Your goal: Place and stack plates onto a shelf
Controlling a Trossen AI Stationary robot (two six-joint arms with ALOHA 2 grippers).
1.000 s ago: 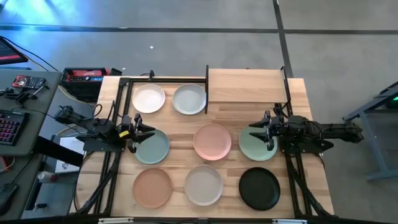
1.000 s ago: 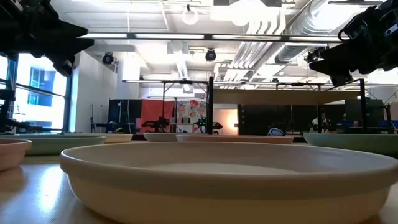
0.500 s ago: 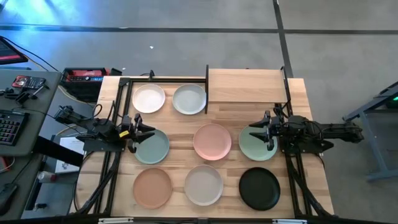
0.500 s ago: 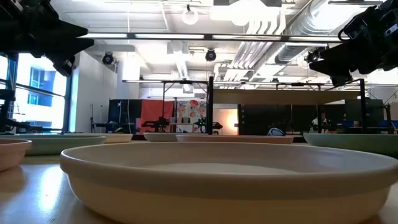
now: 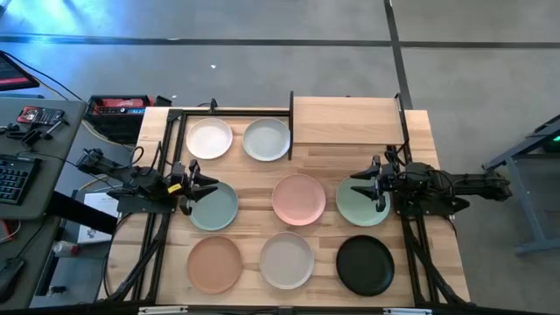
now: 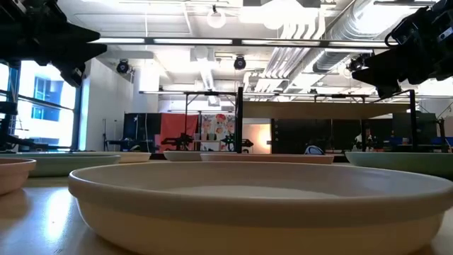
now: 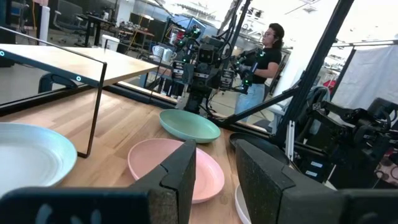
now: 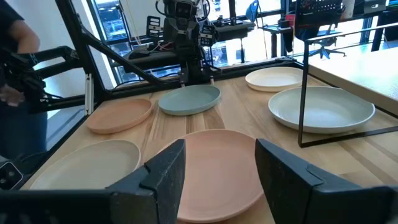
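Plank tabletop (image 5: 254, 175), 8 plates (image 5: 298, 199) lying flat and apart, bare shelf (image 5: 346, 121) at far edge

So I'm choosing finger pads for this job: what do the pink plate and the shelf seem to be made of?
The pink plate looks like matte moulded plastic or a similar composite: even colour, soft sheen, no glaze glare; ceramic can't be excluded. The shelf has a light wood board with visible grain, satin finish, on thin black posts, apparently painted metal.

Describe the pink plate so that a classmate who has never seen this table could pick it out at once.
Find the wooden shelf at the table's far edge. Just in front of its left end lies the pink plate, in the middle row between the blue-green plate and the mint green plate. It is the only pink one.
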